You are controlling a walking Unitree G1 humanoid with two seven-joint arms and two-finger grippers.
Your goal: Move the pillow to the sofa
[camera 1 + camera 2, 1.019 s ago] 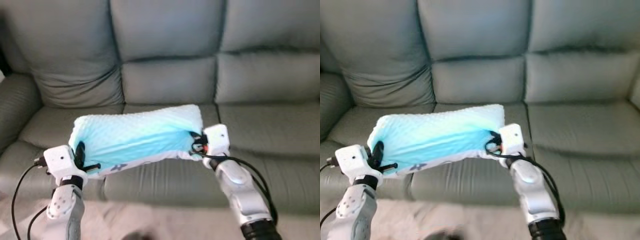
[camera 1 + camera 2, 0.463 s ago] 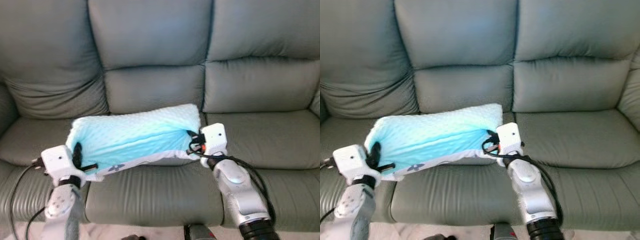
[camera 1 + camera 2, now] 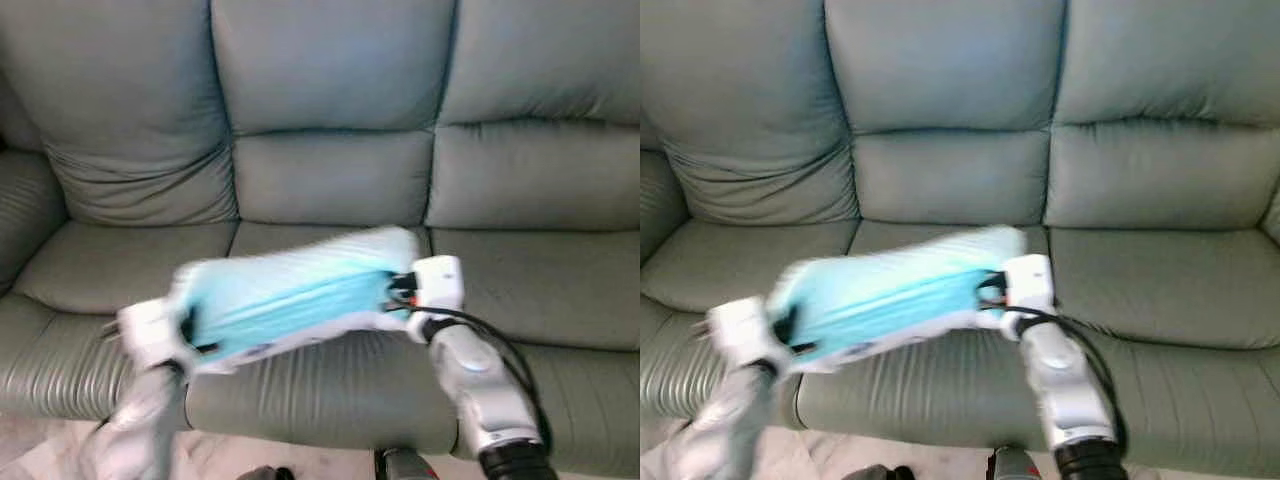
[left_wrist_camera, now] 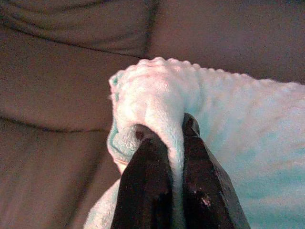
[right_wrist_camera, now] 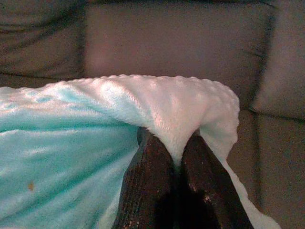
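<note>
pillow: the light blue pillow (image 3: 290, 295) hung in the air, stretched between both arms, just over the near edge of the sofa's middle seat; not resting on it yet, as far as could be told.
left gripper: the left gripper (image 4: 175, 131) was clamped on a fold at the pillow's left end, so that side couldn't sag; blurry in the head views.
right gripper: the right gripper (image 5: 175, 150) pinched the right end the same way, probably to keep it level.
sofa: the grey-green sofa (image 3: 330, 180) sat right ahead, near enough for a drop, probably.
</note>
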